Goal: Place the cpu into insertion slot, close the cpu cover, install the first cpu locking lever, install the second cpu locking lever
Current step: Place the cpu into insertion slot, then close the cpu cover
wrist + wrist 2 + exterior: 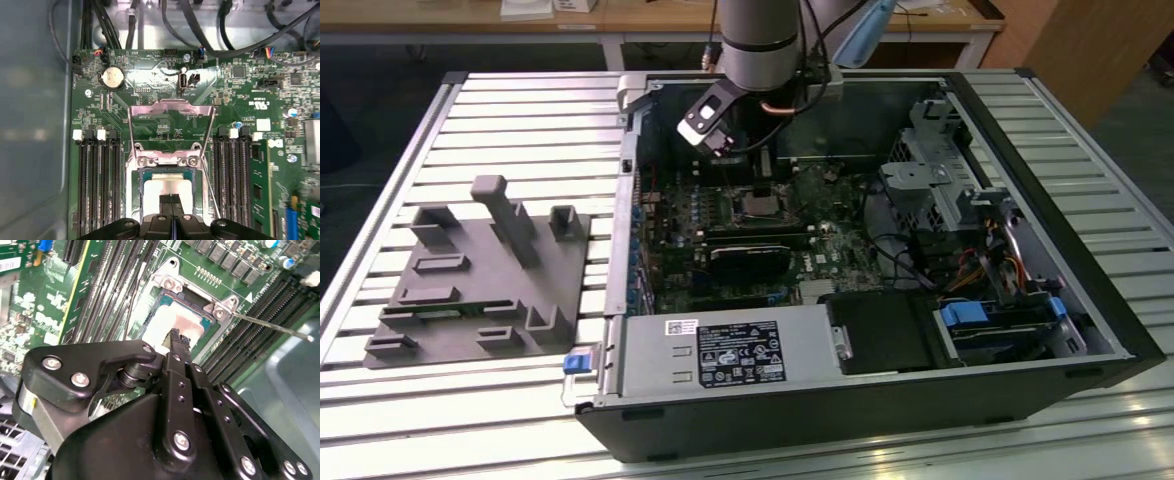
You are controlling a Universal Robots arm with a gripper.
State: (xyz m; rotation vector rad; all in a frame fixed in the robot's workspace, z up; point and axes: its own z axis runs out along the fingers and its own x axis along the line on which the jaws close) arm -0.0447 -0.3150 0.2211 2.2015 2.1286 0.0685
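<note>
Jaws closed tip to tip with nothing between them, black fingertips (182, 342) forming one narrow point over the small flat square cpu with the dull silver metal top (160, 327); touching it or just above, hard to tell. Closed most likely to serve as a slim pusher for pressing or checking the chip, not as a grasp on anything. Cpu level inside the small square metal-rimmed insertion slot (134, 195) in both wrist views, so apparently already seated on the green motherboard (150, 75). Thin silver-bronze square-framed cpu cover (171, 106) tipped up on its hinge at one edge of the slot, board visible through its window; raised that way to leave the slot open from above. Thin wire locking lever (270, 324) swung out free beside the slot, across the long black memory sockets (260, 347), unlatched so as not to pin the cover. In the exterior view, grey robot arm (761, 40) reaching straight down into the open black computer case (854, 425) on the slatted metal counter (520, 100), with a grey moulded parts holder (480, 270) well apart toward the exterior view's left.
</note>
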